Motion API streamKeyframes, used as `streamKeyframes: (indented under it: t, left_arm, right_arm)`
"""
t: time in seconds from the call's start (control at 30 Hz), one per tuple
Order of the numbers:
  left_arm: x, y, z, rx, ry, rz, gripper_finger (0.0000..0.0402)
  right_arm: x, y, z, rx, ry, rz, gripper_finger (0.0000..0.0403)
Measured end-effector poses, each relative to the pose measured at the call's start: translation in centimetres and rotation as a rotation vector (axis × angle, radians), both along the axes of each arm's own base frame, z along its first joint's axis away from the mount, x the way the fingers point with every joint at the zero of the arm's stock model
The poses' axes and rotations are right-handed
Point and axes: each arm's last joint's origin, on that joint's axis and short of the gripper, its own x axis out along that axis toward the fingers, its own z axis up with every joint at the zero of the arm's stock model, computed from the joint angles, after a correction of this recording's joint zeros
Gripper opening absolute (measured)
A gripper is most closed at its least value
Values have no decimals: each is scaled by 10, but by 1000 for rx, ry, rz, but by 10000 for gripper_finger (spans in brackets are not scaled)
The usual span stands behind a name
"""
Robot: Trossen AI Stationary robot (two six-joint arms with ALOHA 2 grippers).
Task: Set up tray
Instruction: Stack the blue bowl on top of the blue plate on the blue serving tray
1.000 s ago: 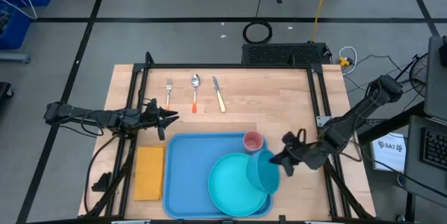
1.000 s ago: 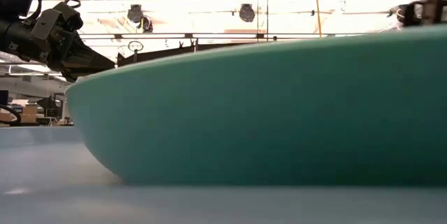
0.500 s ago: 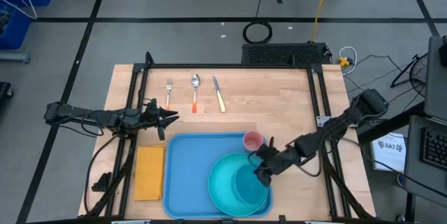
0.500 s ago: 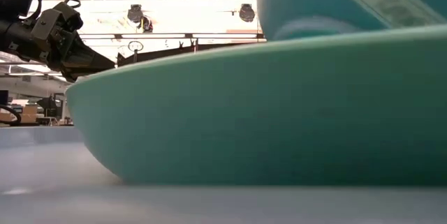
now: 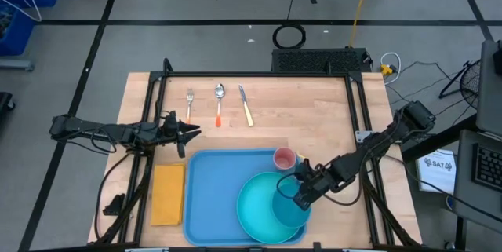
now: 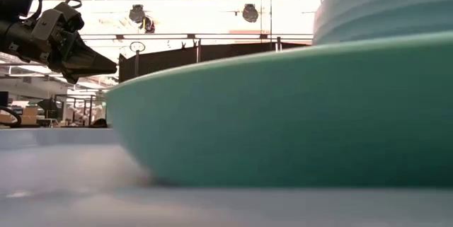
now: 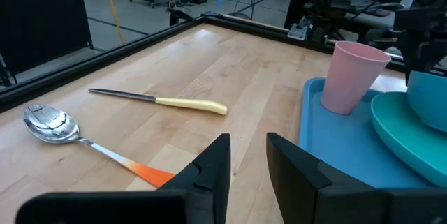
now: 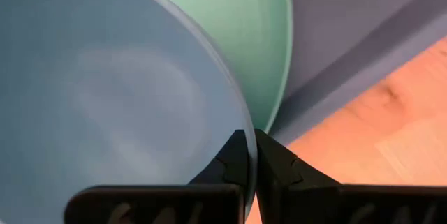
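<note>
Your right gripper has its fingers pinched tight on the rim of the blue bowl, and you can see the rim squeezed between the two dark tips in the right wrist view. The bowl sits low over the right side of the round plate, in the lower right of the high view, but I cannot tell if it is resting on the plate yet. The plate lies on the tray, which fills the lower middle of the table. A pink cup stands on the tray's upper right corner. So plate and cup look done, and the bowl is nearly done. Left to do, I think: the fork, spoon and knife wait in a row near the top of the table, off the tray, and the yellow napkin lies just beside the tray's left edge. Your left gripper hangs at the left with a narrow gap between its fingers, holding nothing.
</note>
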Motion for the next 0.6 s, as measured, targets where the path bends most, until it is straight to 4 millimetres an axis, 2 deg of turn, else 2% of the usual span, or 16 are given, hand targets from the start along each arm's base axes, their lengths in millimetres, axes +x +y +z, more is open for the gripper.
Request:
streamKeyframes:
  t: [0.6]
  left_arm:
    - [0, 0, 0, 0, 0, 0, 97]
  right_arm:
    - [-16, 2, -3, 10, 151, 5, 0]
